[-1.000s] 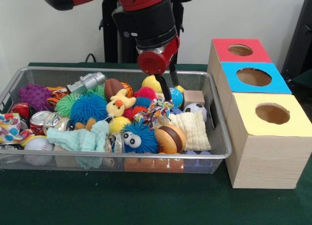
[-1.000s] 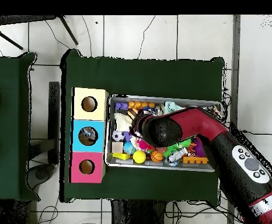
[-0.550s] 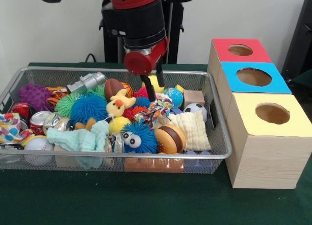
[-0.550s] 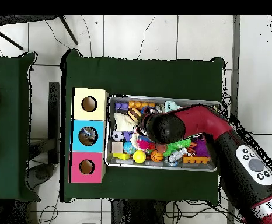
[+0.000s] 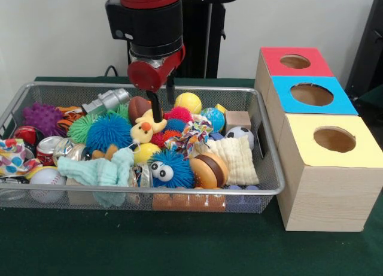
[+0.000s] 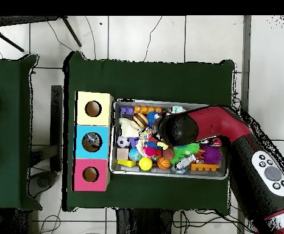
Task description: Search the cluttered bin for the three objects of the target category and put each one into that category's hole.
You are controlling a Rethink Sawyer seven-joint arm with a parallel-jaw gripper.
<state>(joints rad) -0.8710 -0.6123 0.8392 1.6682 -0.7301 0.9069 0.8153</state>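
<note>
One gripper [image 5: 160, 105] is held over the yellow duck plush [image 5: 143, 130], fingers apart, nothing held; soft, light, best pinched at the body.

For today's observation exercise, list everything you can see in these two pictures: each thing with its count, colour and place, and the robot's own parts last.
Wire bin: one, silver, on the green table.
Boxes with holes: three, red, blue, yellow, in a row beside the bin.
Fuzzy balls: blue, green, red, mid-bin.
Yellow balls: two, one far side, one by the duck.
Football: one, brown, beneath the gripper.
Duck: one, yellow, centre.
Burger toy: one, near side.
Gripper: one, black, hanging over the football; arm red.
</note>
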